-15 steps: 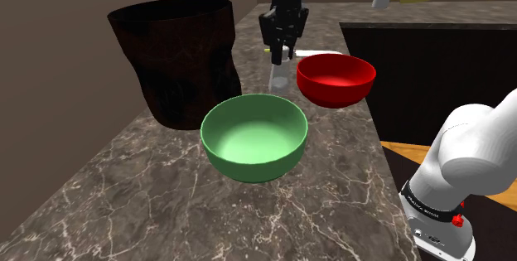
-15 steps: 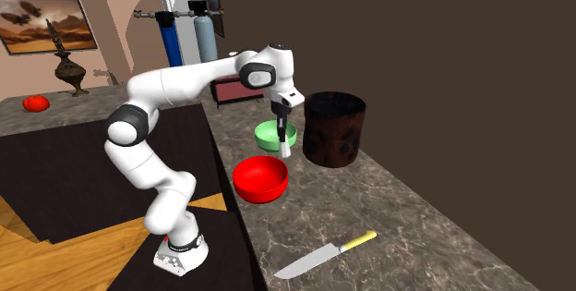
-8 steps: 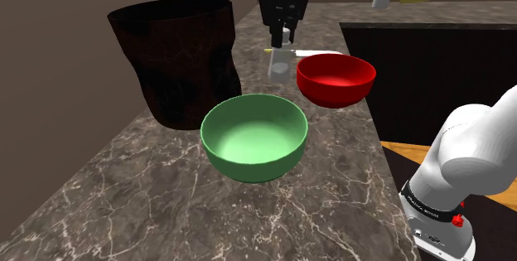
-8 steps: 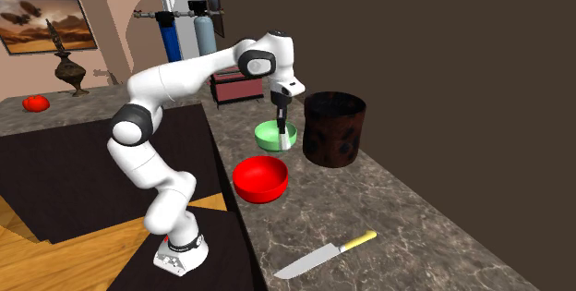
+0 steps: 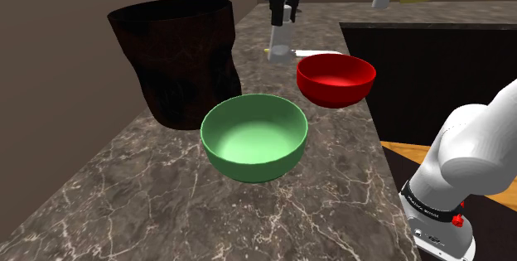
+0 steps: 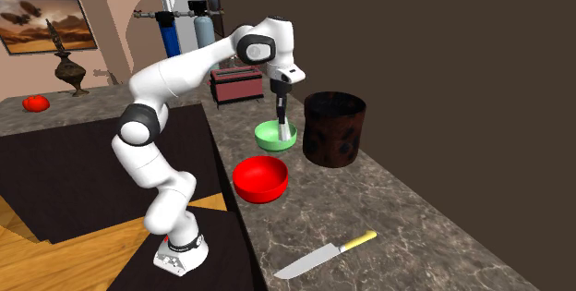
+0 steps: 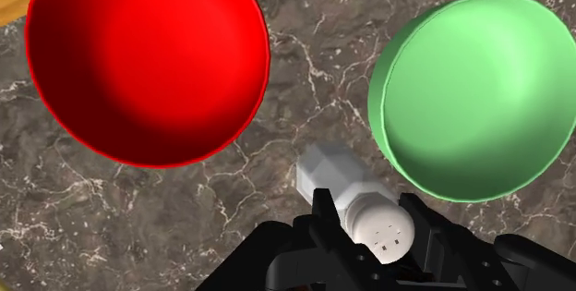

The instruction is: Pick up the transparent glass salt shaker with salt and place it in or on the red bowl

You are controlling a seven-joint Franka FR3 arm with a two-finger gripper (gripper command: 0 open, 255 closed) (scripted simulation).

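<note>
The gripper (image 7: 372, 213) clamps the salt shaker (image 7: 337, 176) near its cap. It hangs over bare counter (image 7: 305, 77) between red bowl (image 7: 148, 58) and green bowl (image 7: 471, 95) — touching neither.

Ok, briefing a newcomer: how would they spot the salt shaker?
Over the marble counter, follow the white arm to its gripper. The salt shaker hangs in its jaws above the gap between red bowl and green bowl: small, clear, white-capped.
</note>
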